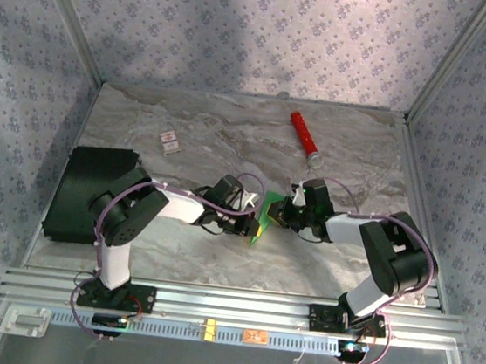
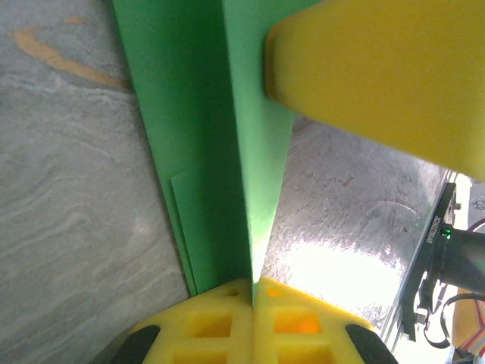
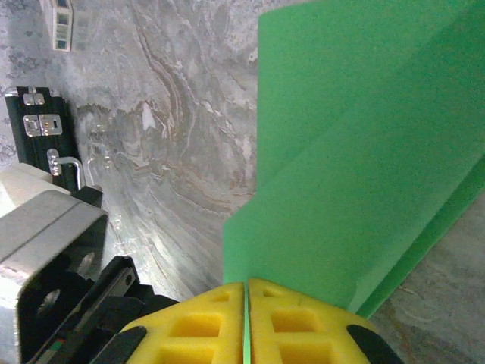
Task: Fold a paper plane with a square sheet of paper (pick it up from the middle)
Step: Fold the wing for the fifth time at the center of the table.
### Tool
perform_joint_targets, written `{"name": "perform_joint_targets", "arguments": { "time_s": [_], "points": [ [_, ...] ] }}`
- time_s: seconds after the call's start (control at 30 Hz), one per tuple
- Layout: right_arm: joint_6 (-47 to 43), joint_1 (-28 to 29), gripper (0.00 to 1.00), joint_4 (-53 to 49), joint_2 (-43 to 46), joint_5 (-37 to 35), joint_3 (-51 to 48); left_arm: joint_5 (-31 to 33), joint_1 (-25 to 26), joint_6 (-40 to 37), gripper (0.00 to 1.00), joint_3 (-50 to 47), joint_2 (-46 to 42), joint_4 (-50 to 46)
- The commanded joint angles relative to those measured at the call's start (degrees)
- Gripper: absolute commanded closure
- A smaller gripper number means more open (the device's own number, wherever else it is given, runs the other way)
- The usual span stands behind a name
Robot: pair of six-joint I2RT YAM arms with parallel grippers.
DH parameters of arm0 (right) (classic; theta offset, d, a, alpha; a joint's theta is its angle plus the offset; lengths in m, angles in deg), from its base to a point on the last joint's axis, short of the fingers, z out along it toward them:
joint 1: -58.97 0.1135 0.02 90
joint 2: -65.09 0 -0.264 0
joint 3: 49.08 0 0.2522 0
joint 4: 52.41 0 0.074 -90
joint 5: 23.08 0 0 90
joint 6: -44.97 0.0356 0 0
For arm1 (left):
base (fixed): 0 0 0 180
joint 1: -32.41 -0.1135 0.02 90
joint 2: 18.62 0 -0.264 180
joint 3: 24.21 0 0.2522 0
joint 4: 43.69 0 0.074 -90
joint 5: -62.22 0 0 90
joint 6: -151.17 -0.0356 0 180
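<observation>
Closest to you, the left gripper [image 2: 251,303] has its yellow jaws pressed together on the near end of the green sheet [image 2: 204,152], right where a long crease runs into them. The right gripper [image 3: 246,311] is still slightly open around an edge of the same paper from the opposite side. Between them the sheet is carried just above the marble table [image 1: 217,258], near its middle and in front of both bases. This reads as a mid-fold step, so once the right jaws close, treat the two pinches as one hold. Do not loosen either until the flap you want is lying true, and move both wrists together so the thin paper neither buckles nor tears. Line the loose edge up with the crease before you press anything flat. The paper itself is plain bright green and already worked: one sharp straight fold stands up as a ridge, and at least two panels overlap. A lower layer's edge peeks out along one side. Whether it has a pointed nose yet I cannot tell. Farther back lies the red cylinder, and off to the left the black flat box [image 1: 92,196].
</observation>
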Motion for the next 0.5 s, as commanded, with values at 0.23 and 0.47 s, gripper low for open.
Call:
{"name": "perform_joint_targets", "arguments": {
  "time_s": [0.23, 0.47],
  "points": [
    [-2.4, 0.2, 0.89, 1.0, -4.0, 2.4, 2.0, 1.8, -0.3, 1.3, 1.0, -1.5, 3.1, -1.4],
    [-2.7, 0.0, 0.89, -0.4, -6.8, 1.1, 2.4, 1.9, -0.3, 1.2, 0.98, -1.6, 3.4, -1.9]
  ]
}}
